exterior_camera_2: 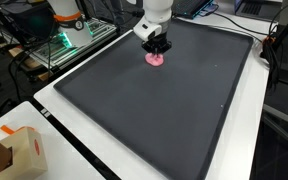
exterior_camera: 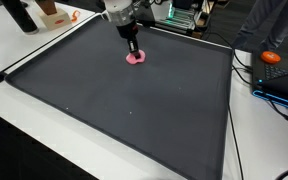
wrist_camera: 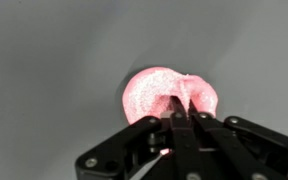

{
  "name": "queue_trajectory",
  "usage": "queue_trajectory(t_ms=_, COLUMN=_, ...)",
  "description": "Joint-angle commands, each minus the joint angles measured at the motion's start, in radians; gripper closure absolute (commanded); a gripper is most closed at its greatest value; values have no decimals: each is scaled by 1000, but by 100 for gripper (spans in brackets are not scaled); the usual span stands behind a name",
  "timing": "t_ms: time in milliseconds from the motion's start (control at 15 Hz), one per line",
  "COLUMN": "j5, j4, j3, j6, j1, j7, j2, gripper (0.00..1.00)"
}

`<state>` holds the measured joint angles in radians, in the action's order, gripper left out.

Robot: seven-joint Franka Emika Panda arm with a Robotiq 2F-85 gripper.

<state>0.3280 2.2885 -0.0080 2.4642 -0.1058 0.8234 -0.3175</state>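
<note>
A small pink soft thing [wrist_camera: 156,95], like a crumpled cloth or sponge, lies on the dark grey mat [exterior_camera: 134,110]. In the wrist view my gripper [wrist_camera: 181,108] is shut on a raised fold of it, the two black fingertips pinching the pink material between them. Both exterior views show the gripper [exterior_camera: 132,46] [exterior_camera_2: 156,46] pointing straight down onto the pink thing [exterior_camera: 136,58] [exterior_camera_2: 156,60], near the far part of the mat. The part of the pink thing under the fingers is hidden.
The mat [exterior_camera_2: 164,100] covers most of a white table. An orange object [exterior_camera: 272,58] and cables lie beside the mat. A cardboard box [exterior_camera_2: 19,150] stands at the table corner. Equipment with green lights [exterior_camera_2: 69,40] stands behind the arm.
</note>
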Motion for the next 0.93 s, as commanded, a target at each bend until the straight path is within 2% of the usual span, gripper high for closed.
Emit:
queue_trajectory(t_ms=0, j5=-4, j4=12, j3=6, j6=23, j1=2, j7=-3, j2=-14, gripper=99)
queue_trajectory(t_ms=67, j5=3, j4=10, j3=10, j6=15, j1=6, j7=-10, j2=-13, gripper=93)
queue_trajectory(t_ms=133, j5=-6, j4=9, j3=6, j6=10, j1=2, j7=-2, j2=-10, gripper=70)
queue_trajectory(t_ms=267, j5=-9, j4=4, j3=5, j6=-3, j1=2, j7=2, j2=-3, gripper=67)
queue_trajectory(t_ms=533, j5=-22, j4=-14, j3=7, j6=-42, j1=5, j7=-14, j2=6, gripper=38)
queue_trajectory(t_ms=867, j5=-77, j4=-96, j3=15, j6=-187, j1=7, j7=-99, j2=-6, gripper=1)
